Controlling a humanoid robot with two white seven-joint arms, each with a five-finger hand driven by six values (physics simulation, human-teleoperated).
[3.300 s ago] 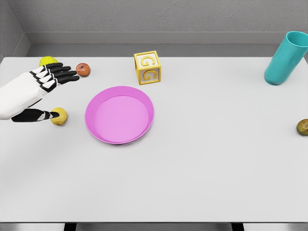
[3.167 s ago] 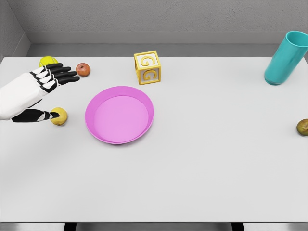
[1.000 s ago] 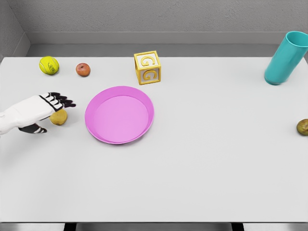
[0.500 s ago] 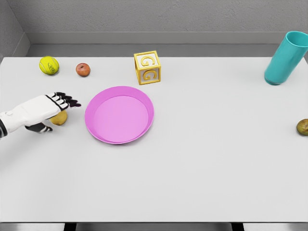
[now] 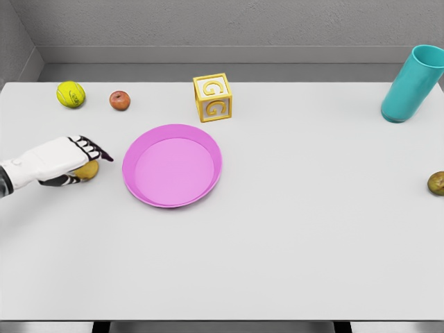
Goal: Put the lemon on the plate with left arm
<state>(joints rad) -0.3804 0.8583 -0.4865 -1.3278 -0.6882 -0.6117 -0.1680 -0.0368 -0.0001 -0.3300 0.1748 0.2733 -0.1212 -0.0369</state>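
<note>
Left hand (image 5: 64,158) low over the table's (image 5: 277,257) left side, arm entering from the left edge, palm down and fingers (image 5: 96,148) curved over the top of the lemon (image 5: 88,171). Lemon mostly covered, only its lower right part showing beneath the knuckles, thumb dark along its near side; cupped around the fruit, though whether firmly closed on it or merely draped over cannot be told from this angle. Lemon resting on the table, just left of the pink plate (image 5: 209,141) and apart from its rim, not on it. Plate lying flat left of the table's middle (nothing inside). Behind the plate, a yellow letter block (image 5: 213,97) bearing a G on its faces, upright. At the far left corner, a yellow-green tennis ball (image 5: 71,94), with a small red apple (image 5: 119,100) just beside it to the right, the two apart from each other and well clear of the hand. At the far right, a teal cup (image 5: 412,84) leaning to the right. Near the right edge, a brownish round fruit (image 5: 436,183), partly cut off by the frame.
</note>
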